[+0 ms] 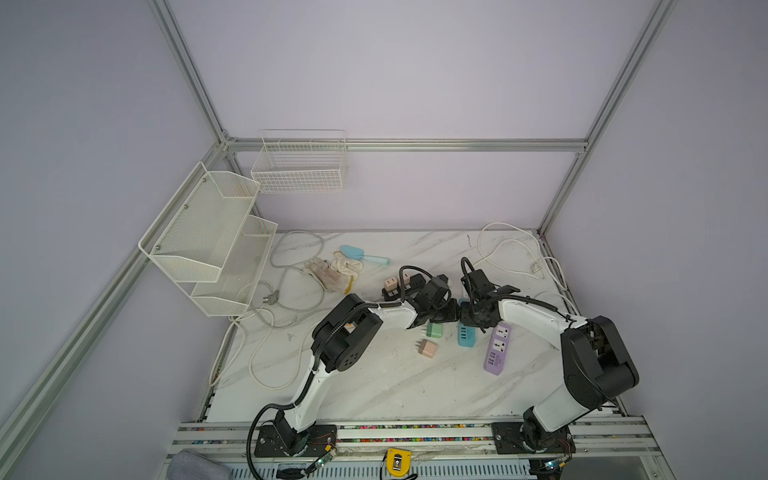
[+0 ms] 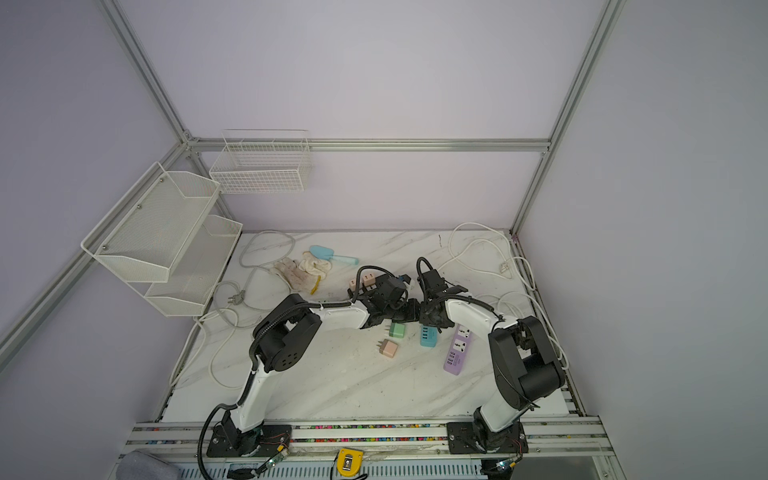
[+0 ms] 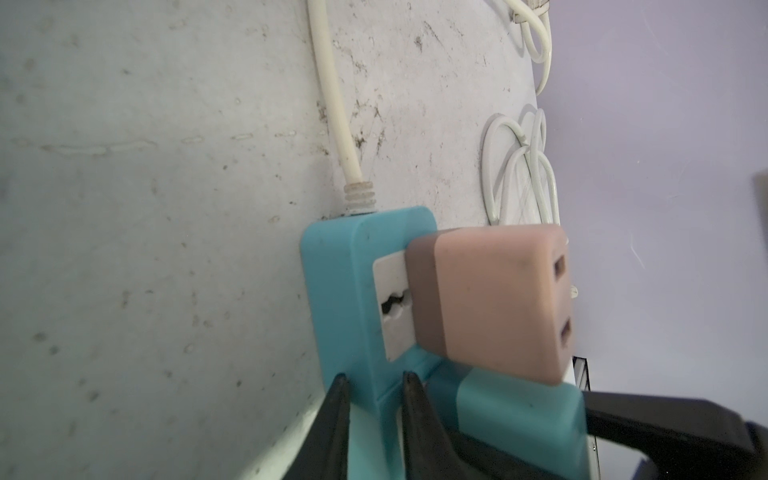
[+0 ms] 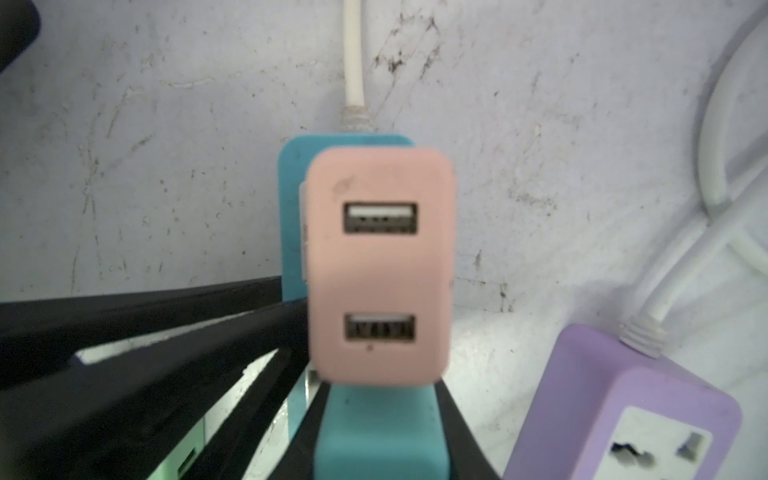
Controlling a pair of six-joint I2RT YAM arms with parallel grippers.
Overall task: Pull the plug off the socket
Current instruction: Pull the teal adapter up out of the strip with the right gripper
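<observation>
Left fingers (image 3: pixel 336 419) clamped on the blue socket strip (image 3: pixel 345 291). We see the right fingers (image 4: pixel 461 440) gripping the teal plug (image 4: pixel 361 432) against its face, beside the pink plug (image 4: pixel 378 270). Purple strip (image 1: pixel 496 349) at three o'clock.

The front edge of the surface (image 1: pixel 374 390) can be crossed freely. The blue strip (image 1: pixel 465 334) is hemmed by a green plug (image 1: pixel 434 330) and a loose pink plug (image 1: pixel 427 348) on 1 side and a purple strip (image 1: pixel 496 349) just beside the other. On it, the teal plug (image 3: pixel 519 415) is crowded by a pink adapter (image 3: pixel 494 303). The right edge is lined by white cables (image 4: pixel 712 174), the left by grey cable (image 1: pixel 270 298).
</observation>
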